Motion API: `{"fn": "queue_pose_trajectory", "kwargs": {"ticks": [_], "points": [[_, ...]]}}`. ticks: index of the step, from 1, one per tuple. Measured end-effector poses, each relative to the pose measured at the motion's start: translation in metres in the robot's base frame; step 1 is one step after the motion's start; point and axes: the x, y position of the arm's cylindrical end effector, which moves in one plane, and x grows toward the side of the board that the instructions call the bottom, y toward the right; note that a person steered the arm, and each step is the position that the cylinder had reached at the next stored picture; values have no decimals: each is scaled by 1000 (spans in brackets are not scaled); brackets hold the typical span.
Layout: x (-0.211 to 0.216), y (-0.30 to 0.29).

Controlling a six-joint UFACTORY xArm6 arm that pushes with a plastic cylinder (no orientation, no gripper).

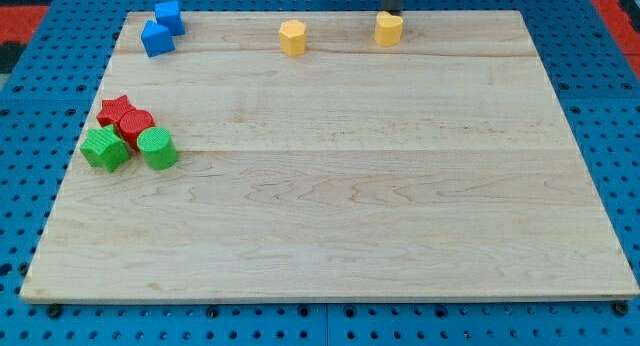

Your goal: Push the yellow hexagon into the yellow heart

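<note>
Yellow marks both of the task's pieces, and both sit at the view's top edge of the pale wooden board. Our dark rod comes down from the view's top, and my tip ends right behind the yellow heart, touching it or very nearly so; we cannot tell which. We carry no jaws, so nothing is grasped: the rod simply stands bare against that block. The yellow hexagon lies to the view's left of my tip, well apart from it and from the heart, with open wood between the two.

Farther to the left of my tip, near the board's top corner, two blue blocks touch one another; their shapes are hard to make out. Far below and left of my tip, a cluster huddles together: a red star, a second red block, a green star and a green cylinder.
</note>
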Motion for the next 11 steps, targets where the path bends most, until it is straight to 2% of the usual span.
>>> {"fn": "queue_pose_trajectory", "kwargs": {"ticks": [1,3,4,6,7,8,9,10,11], "points": [[4,-31],[25,56],[0,-7],[13,-129],[45,-113],[48,-65],[48,-142],[85,-114],[93,-42]]}}
